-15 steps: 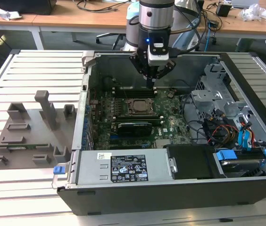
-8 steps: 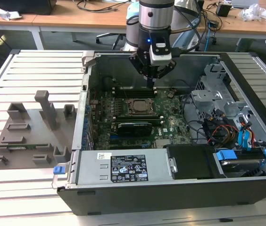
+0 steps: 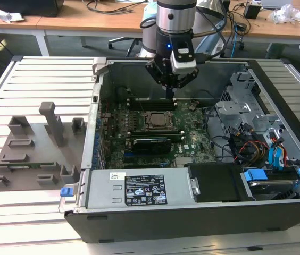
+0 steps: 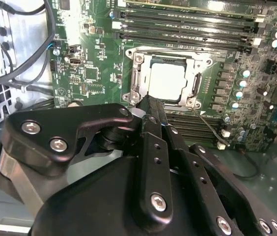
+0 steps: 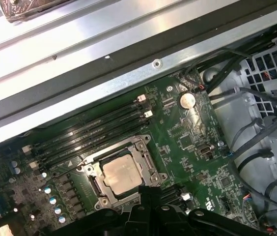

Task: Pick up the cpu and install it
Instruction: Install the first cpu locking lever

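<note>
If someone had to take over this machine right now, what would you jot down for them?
Gripper: above the motherboard inside the open computer case, holding nothing that I can see; fingers look closed together.
Cpu: lying in the socket on the motherboard; also seen in the first wrist view, just past the fingertips.
Done: cpu appears placed in the socket.
Left: cannot tell if it is fully seated; the socket frame looks open, with no cover over the chip.
</note>
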Controlling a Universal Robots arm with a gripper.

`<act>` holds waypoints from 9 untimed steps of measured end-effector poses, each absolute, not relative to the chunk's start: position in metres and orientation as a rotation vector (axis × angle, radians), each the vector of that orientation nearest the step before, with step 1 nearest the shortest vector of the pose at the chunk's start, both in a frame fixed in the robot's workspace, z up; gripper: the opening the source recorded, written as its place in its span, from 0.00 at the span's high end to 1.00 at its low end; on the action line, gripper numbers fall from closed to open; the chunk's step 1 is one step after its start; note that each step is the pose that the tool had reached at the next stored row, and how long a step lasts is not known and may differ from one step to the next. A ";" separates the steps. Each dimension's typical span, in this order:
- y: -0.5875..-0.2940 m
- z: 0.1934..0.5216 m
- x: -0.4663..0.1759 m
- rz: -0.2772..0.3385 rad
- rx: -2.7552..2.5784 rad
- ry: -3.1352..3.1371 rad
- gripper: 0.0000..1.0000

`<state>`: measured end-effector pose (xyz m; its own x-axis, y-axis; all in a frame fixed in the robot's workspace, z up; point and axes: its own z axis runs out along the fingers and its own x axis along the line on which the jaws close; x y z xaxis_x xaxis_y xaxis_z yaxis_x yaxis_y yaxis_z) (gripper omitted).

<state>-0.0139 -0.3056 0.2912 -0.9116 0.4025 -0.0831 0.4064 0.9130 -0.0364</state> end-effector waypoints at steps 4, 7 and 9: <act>-0.306 0.291 -0.014 -0.079 0.572 3.012 0.89; -0.306 0.291 -0.014 -0.077 0.522 3.020 0.89; -0.306 0.291 -0.014 -0.076 0.491 3.025 0.89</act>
